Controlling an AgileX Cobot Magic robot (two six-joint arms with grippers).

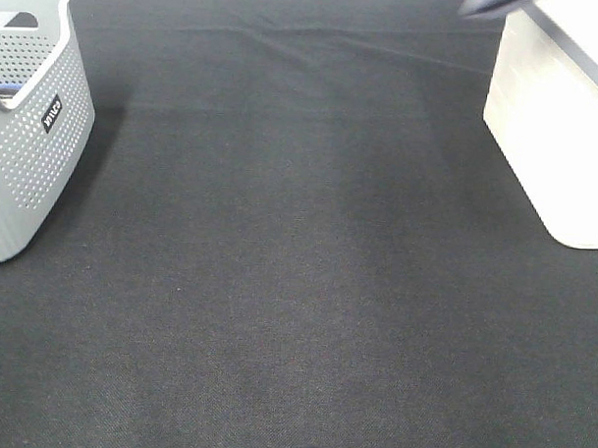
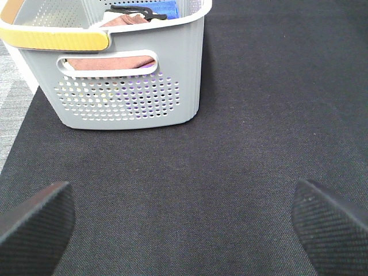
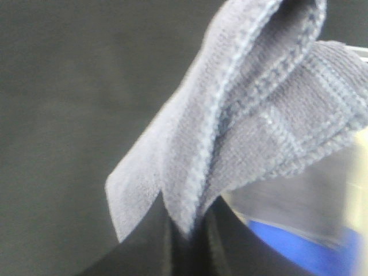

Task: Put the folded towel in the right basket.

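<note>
The folded towel (image 3: 253,109) is grey-blue and hangs pinched in my right gripper (image 3: 187,233), whose jaws are shut on its lower edge. In the exterior high view only a dark blurred bit of the towel (image 1: 488,5) shows, at the top right, over the far-left corner of the white right basket (image 1: 558,125). The right arm itself is out of that view. The basket's pale rim (image 3: 345,190) shows behind the towel in the right wrist view. My left gripper (image 2: 184,230) is open and empty, well above the black mat, facing the left basket (image 2: 126,86).
The grey perforated left basket (image 1: 32,126) stands at the left edge, holding a brown towel (image 2: 123,20) and a blue cloth (image 2: 164,7). Something blue (image 3: 299,244) lies inside the right basket. A black mat (image 1: 298,263) covers the table between the baskets.
</note>
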